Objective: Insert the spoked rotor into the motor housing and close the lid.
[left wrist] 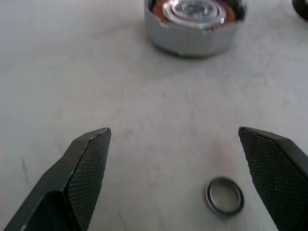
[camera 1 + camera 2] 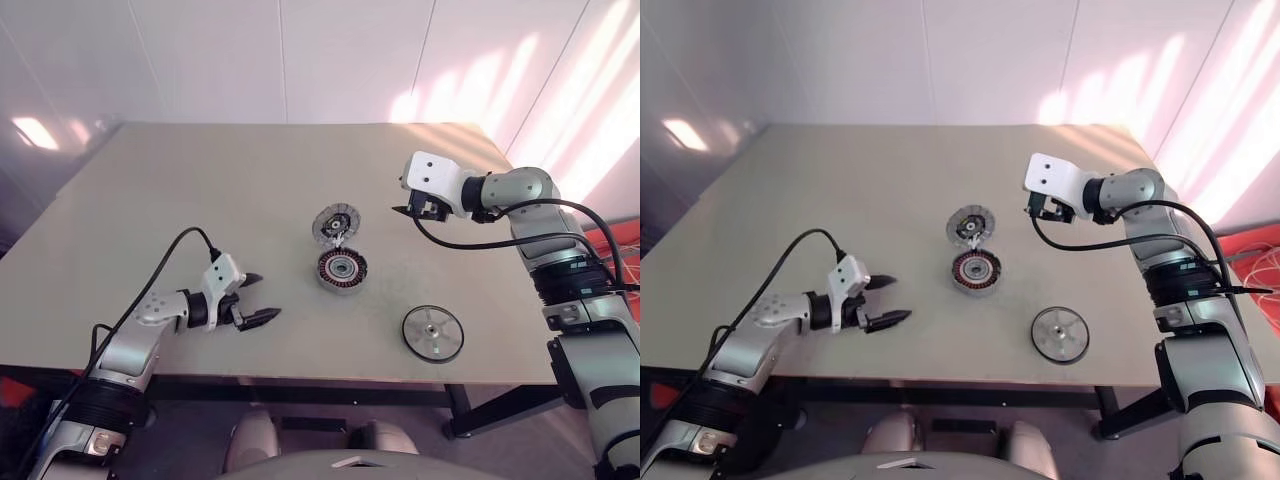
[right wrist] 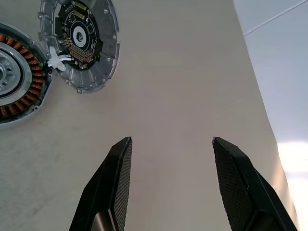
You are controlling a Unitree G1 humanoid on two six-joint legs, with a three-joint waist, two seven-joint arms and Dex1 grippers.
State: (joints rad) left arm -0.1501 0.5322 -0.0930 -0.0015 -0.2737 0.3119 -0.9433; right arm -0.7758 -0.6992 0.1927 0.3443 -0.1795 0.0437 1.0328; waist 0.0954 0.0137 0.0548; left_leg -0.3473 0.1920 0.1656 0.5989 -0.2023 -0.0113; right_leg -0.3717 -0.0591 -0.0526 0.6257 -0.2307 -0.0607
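Two black fingers stand apart over the bare beige tabletop, holding nothing. Beyond them the lid lies open beside the motor housing, coppery windings showing.

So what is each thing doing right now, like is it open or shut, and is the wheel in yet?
lid: swung open, lying beside the cup, inner side up.
motor housing: open, windings showing, no wheel inside.
spoked rotor: flat on the table, apart from the housing, not held.
small ring: loose on the table.
left tool: open, empty.
right tool: open, empty, above the table.
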